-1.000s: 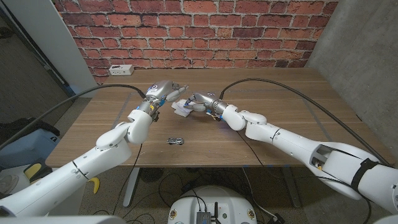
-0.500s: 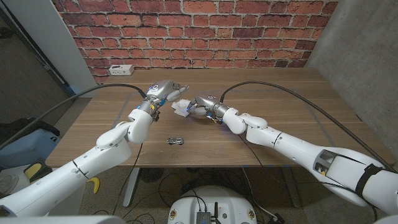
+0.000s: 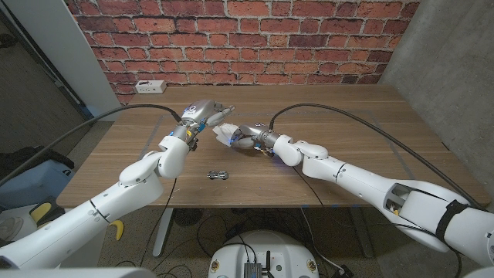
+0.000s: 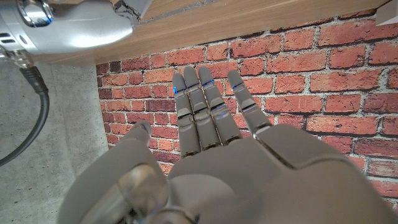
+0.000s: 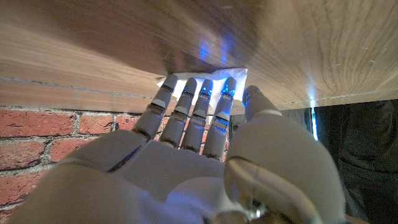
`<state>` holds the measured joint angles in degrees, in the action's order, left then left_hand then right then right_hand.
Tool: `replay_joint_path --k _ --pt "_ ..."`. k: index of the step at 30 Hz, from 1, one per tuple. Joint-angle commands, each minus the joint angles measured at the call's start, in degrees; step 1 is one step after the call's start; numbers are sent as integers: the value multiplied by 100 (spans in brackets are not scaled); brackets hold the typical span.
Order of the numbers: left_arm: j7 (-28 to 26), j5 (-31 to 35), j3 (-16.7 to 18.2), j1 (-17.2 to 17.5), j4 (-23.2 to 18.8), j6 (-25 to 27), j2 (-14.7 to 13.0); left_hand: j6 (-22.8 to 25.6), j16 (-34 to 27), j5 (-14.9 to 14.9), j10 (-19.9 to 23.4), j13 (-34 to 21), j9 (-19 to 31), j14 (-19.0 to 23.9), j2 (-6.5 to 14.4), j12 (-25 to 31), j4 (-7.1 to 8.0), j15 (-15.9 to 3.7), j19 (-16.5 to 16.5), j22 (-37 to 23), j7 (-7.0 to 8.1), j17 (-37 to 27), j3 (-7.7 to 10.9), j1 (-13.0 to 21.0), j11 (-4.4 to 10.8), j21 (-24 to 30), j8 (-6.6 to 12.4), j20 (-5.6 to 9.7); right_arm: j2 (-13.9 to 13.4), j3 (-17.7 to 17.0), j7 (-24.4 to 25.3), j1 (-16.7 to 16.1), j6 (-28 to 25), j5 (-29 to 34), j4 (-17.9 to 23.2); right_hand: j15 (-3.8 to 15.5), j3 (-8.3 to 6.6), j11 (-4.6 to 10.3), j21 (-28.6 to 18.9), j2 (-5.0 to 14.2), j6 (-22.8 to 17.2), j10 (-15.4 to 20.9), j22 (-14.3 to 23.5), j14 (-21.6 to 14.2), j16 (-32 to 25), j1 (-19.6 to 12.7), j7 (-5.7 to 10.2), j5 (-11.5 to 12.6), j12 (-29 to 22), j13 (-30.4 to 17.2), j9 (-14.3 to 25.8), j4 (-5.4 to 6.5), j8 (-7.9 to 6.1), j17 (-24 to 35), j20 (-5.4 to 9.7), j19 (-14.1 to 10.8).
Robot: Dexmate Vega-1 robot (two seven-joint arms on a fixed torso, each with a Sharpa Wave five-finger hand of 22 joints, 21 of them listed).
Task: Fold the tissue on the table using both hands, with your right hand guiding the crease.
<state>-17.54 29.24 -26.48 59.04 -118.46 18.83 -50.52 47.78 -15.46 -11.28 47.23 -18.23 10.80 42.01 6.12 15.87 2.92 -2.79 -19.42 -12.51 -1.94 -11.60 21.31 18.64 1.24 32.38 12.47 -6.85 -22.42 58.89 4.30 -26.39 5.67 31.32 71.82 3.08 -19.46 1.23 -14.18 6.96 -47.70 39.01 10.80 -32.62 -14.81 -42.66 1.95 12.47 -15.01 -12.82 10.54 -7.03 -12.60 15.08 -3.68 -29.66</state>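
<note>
Tissue [image 3: 225,132] lies near the middle of the wooden table [image 3: 347,154], between the two hands. Right hand [image 3: 244,137] rests on it with fingers [image 5: 200,99] extended side by side, their tips on the white sheet. Left hand [image 3: 202,114] hovers just beside it, fingers straight, holding nothing. A small dark object [image 3: 217,174] lies nearer the front edge.

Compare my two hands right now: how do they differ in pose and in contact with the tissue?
The right hand lies low with its fingertips on the white tissue; the left hand is raised with straight fingers in the air, touching nothing there. In the head view the tissue sits between them, close to the left hand; contact there cannot be told. Both hands have their fingers extended, not curled.
</note>
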Motion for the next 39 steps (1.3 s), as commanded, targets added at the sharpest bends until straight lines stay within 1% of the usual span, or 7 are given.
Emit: replay_joint_path --k 1,7,15,19,20,26,39 --pt "21 -17 -7 -34 37 -16 7 12 9 -50 12 -26 23 12 -29 -13 -34 -51 -24 -3 42 -17 2 -1 43 -15 -1 42 42 103 -152 79 -128 15 -99 501 -3 -28 -1 -3 -74 35 22 -25 1 51 -19 -36 -16 -15 29 41 -30 24 -40 -6" --pt "2 -15 -21 -64 71 -50 23 17 12 -52 15 -31 24 20 -29 -15 -33 -48 -19 2 35 -21 6 -16 42 -16 -3 42 2 48 49 57 -104 31 -25 497 -16 -9 1 -10 -53 -2 22 14 26 64 -22 -38 4 -12 30 34 -13 24 -47 -6" --pt "5 -24 -27 -89 95 -68 34 1 22 -55 6 -37 26 18 -25 -25 -36 -23 -21 10 -52 -25 18 -36 -70 -14 -15 35 -71 -84 456 -28 -35 65 110 466 -89 -19 19 -34 205 -292 22 183 127 96 59 -44 149 -1 31 -16 109 26 -66 26" --pt "-5 -24 -28 -92 101 -73 39 -10 30 -55 10 -41 26 15 -15 -27 -41 9 -14 14 -123 -27 32 -43 -155 -16 -23 32 -121 -165 613 -87 -24 69 213 451 -99 -15 25 -46 245 -333 22 207 140 110 56 -47 171 2 32 -24 123 28 -70 38" --pt "4 -34 -27 -93 103 -77 39 -10 32 -55 -2 -41 27 13 -13 -33 -43 18 -15 15 -129 -27 35 -44 -130 -15 -24 32 -132 -187 626 -99 -27 57 241 456 -100 -16 24 -49 250 -337 22 209 141 113 58 -48 173 2 32 -24 125 29 -69 36" --pt "0 -53 -32 -102 130 -77 57 -29 42 -53 -8 -44 26 3 -7 -40 -48 45 -14 19 -185 -29 47 -49 -205 -15 -34 18 -181 -318 847 -188 -63 56 370 455 -105 -35 29 -66 270 -353 22 230 152 134 51 -53 185 4 32 -30 130 32 -69 45" --pt "-75 -360 30 -122 352 -233 153 -97 57 -37 -53 -44 25 -10 26 -69 -52 63 -18 23 -201 -34 78 -60 -157 -9 -64 -5 -326 -811 1257 -521 -238 -310 697 426 -138 -119 39 -76 268 -357 21 254 166 164 -18 -58 198 9 34 -44 124 38 -77 63"
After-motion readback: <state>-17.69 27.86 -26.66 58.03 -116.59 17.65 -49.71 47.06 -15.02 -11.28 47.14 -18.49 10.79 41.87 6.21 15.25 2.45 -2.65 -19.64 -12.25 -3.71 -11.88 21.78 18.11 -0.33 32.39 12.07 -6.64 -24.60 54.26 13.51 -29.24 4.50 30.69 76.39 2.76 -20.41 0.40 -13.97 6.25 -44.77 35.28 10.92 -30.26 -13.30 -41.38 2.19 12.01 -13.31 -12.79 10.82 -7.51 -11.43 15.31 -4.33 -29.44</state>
